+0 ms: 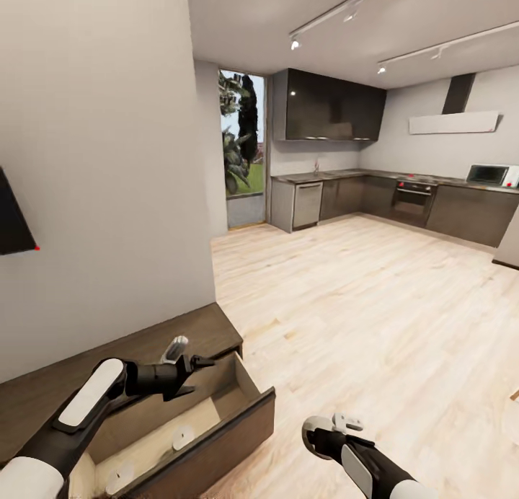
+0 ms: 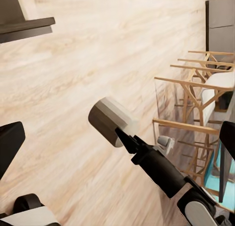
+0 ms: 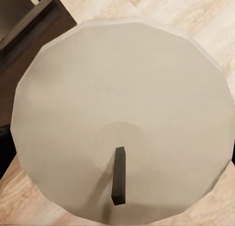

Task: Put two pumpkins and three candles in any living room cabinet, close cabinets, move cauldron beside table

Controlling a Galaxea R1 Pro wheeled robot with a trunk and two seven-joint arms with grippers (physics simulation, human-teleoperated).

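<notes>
Open-plan room: pale plank floor (image 1: 375,304) runs to a dark kitchen (image 1: 404,196) along the far wall, a tall window (image 1: 241,149) beside it, and a plain white wall (image 1: 101,160) stands close on the left arm's side. The cabinet (image 1: 43,391), long, low, dark brown, runs along that wall directly under the left arm; its end drawer (image 1: 209,427) stands pulled out toward the floor, pale inside. Two candles (image 1: 183,437) lie on the drawer bottom, below and just behind the left gripper (image 1: 204,363), which hangs over the open drawer; whether its jaws are parted or closed I cannot tell. The left wrist view shows a set of light wooden chairs (image 2: 200,93) beyond the right arm. The right gripper (image 1: 344,421) hangs low over bare floor, just outside the drawer front, clenched on the third candle (image 2: 110,120). In the left wrist view this candle sits at the tip of the right arm's dark fingers (image 2: 128,141), with floor behind it. Right wrist view: its pale top face and dark wick (image 3: 118,176) seen close, the drawer's dark edge off to one side.
</notes>
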